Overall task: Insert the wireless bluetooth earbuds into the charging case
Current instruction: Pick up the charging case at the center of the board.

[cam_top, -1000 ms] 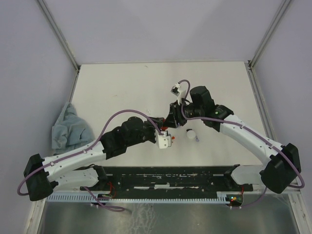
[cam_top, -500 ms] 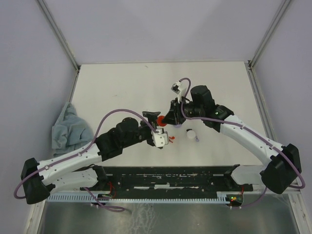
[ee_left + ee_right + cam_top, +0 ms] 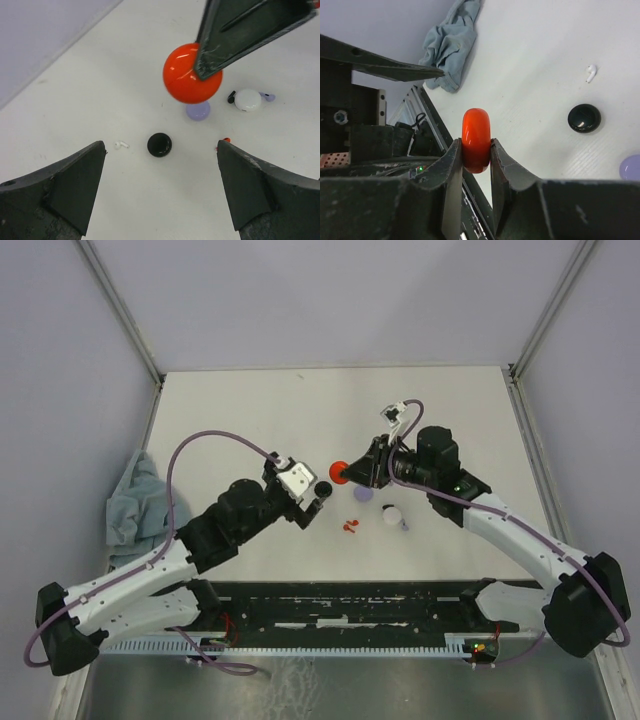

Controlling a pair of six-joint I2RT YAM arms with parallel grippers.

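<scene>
A round red charging case (image 3: 476, 140) stands on edge between the fingers of my right gripper (image 3: 476, 150), which is shut on it above the table (image 3: 230, 420); the case (image 3: 340, 472) also shows from above. My left gripper (image 3: 161, 160) is open and empty, hovering just left of it. Below lie a black case (image 3: 159, 145), a lavender case (image 3: 198, 111) and a white case (image 3: 248, 100). Loose earbuds lie around them: white (image 3: 121, 145), red (image 3: 349, 527), black (image 3: 231, 96) and lavender (image 3: 269, 96).
A crumpled blue cloth (image 3: 145, 505) lies at the table's left edge. The black base rail (image 3: 340, 605) runs along the near edge. Grey walls enclose the table on the left, back and right.
My left gripper opened, let go of the red case and drew back to the left. My right gripper shut on the red case and carries it slightly up.
</scene>
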